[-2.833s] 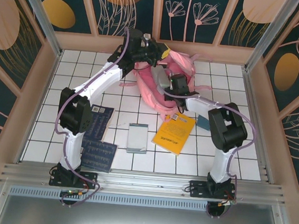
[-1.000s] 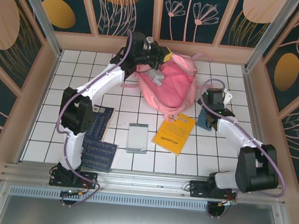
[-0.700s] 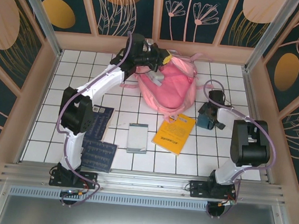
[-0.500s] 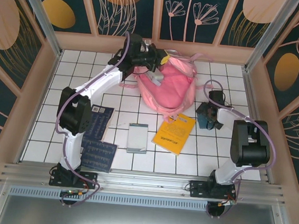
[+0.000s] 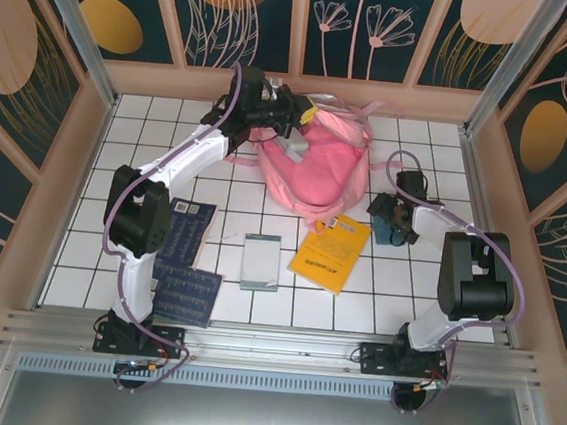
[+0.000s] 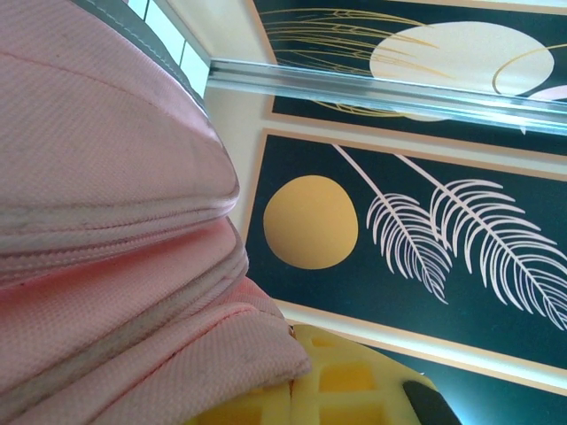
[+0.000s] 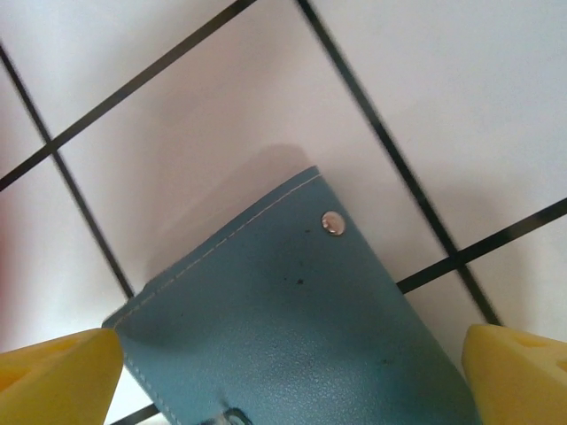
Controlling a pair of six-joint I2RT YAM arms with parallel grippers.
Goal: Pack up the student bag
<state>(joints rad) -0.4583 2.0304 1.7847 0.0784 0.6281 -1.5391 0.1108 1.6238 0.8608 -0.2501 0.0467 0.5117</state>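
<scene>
The student bag (image 5: 320,166), a big pink backpack, lies at the back middle of the tiled table. My left gripper (image 5: 295,115) is at its top left edge, shut on a fold of its pink fabric. In the left wrist view the fabric (image 6: 133,292) drapes over the closed yellow fingers (image 6: 354,390). My right gripper (image 5: 389,219) hangs low over a small blue leather case (image 5: 386,228) to the right of the bag. In the right wrist view the case (image 7: 292,319) lies between the two wide-apart yellow fingertips (image 7: 58,370), and the jaws are open.
A yellow book (image 5: 331,252) lies in front of the bag. A grey-white notebook (image 5: 261,262) sits left of it. Two dark blue books (image 5: 187,231) (image 5: 187,295) lie by the left arm's base. Wooden walls ring the table.
My right arm has left the bag, swung right and come down over the blue case. The left gripper keeps its hold on the bag and has barely moved.
</scene>
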